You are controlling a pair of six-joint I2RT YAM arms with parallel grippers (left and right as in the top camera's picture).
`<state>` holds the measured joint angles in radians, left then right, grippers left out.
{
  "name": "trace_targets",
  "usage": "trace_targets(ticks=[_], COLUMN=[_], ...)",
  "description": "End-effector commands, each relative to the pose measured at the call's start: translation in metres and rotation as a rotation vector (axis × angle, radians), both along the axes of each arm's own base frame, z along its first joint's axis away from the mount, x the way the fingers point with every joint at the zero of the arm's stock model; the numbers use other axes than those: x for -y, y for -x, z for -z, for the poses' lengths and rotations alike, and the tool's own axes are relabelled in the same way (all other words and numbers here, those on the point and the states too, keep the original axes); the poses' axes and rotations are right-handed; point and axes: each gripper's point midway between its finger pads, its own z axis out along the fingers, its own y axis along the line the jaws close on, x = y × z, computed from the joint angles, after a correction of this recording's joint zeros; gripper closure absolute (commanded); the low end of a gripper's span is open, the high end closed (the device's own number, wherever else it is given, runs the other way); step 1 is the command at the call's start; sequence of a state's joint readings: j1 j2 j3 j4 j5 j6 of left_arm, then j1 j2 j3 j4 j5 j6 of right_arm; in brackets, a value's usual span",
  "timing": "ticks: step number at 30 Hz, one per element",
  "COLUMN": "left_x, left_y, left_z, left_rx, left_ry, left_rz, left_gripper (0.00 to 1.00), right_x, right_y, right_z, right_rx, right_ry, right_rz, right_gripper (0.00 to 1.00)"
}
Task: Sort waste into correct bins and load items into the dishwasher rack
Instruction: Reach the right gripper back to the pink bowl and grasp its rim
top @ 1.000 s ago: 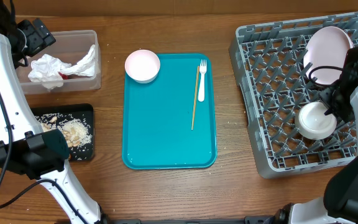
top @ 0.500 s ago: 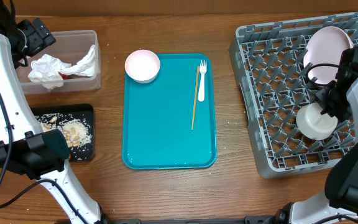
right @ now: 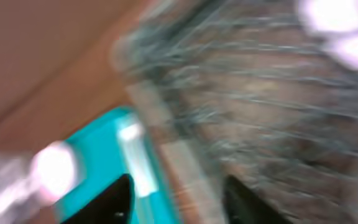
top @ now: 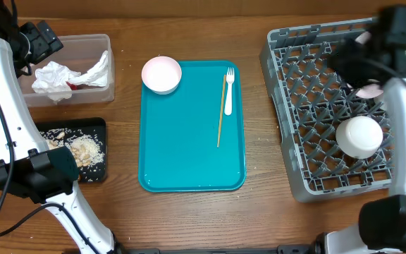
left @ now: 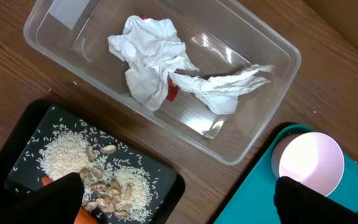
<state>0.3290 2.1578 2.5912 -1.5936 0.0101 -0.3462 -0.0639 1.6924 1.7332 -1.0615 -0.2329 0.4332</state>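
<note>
My right gripper (top: 347, 60) hangs blurred over the grey dishwasher rack (top: 309, 106), open with nothing between its fingers (right: 114, 199). In the rack sit a small white bowl (top: 359, 136) and, leaning at the back, a pale pink plate (top: 370, 91) half hidden by the arm. A second pale bowl (top: 161, 74) rests on the teal tray's far left corner, with a white fork (top: 228, 92) and a wooden stick (top: 221, 111) on the tray. My left gripper (left: 179, 205) is wide open above the clear tub (left: 253, 134), which holds white napkins (left: 148, 68) and a red wrapper (left: 171, 92). The black tray (left: 166, 186) carries food scraps (left: 107, 183) and a carrot (left: 84, 216).
The teal serving tray (top: 189, 155) lies mid-table between the bins and the rack. The clear tub (top: 97, 95) and black tray (top: 99, 127) sit along the left edge, beside the left arm's base (top: 34, 176). A few crumbs lie on the wood near the black tray.
The right gripper has opened and let go of the small white bowl, which stays in the rack. That arm has risen and swung towards the rack's back. The left arm has not moved.
</note>
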Motion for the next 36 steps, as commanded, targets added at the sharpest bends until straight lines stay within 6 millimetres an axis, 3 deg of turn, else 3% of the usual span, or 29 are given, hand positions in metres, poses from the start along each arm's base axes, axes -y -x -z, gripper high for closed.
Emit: trace_targets(ticks=[1,3,4,5,7,9,11,13,17,22,27,29,30,36], left_x=[0.003,0.003,0.003,0.003,0.003,0.003,0.003,0.003,0.004,0.003,0.004,0.004,0.004,0.004], left_y=[0.006,0.006,0.006,0.006,0.006,0.006,0.006,0.006,0.006,0.006,0.006,0.006,0.006,0.006], left_z=[-0.015,-0.015,-0.015,-0.015,-0.015,-0.015,-0.015,-0.015,-0.015,-0.015,-0.015,-0.015,-0.015,-0.015], left_rx=[0.029,0.029,0.029,0.029,0.029,0.029,0.029,0.029,0.029,0.029,0.029,0.029,0.029,0.029], left_ry=[-0.013,-0.012,-0.012,-0.013,-0.013,-0.013,-0.013,-0.013,-0.013,-0.013,-0.012,-0.013,-0.012,-0.013], left_rz=[-0.014,-0.014,-0.014,-0.014,-0.014,-0.014,-0.014,-0.014,-0.011,-0.013,-0.012,-0.012,-0.012,-0.012], left_gripper=[0.0,0.0,0.0,0.0,0.0,0.0,0.0,0.0,0.0,0.0,0.0,0.0,0.0,0.0], right_x=[-0.113,-0.149,-0.188,-0.208,-0.244,-0.279,-0.313,-0.333,-0.348,-0.341,-0.341,-0.338,-0.338,-0.337], right_y=[-0.013,-0.02,-0.026,-0.028,-0.028,-0.027,-0.026,-0.026,-0.032,-0.047,-0.051,-0.053,-0.053,-0.056], right_z=[-0.014,-0.005,0.008,0.018,0.035,0.052,0.073,0.09,0.125,0.166,0.184,0.193,0.198,0.207], right_rx=[0.119,0.128,0.142,0.145,0.15,0.163,0.177,0.179,0.159,0.121,0.112,0.1,0.094,0.095], right_ry=[-0.1,-0.099,-0.079,-0.07,-0.065,-0.074,-0.082,-0.09,-0.08,-0.043,-0.034,-0.016,-0.013,-0.001], right_rz=[-0.32,-0.335,-0.368,-0.384,-0.431,-0.493,-0.544,-0.569,-0.539,-0.435,-0.42,-0.387,-0.378,-0.367], right_gripper=[0.29,0.29,0.28,0.27,0.27,0.15,0.15,0.15,0.15,0.2,0.23,0.37,0.4,0.41])
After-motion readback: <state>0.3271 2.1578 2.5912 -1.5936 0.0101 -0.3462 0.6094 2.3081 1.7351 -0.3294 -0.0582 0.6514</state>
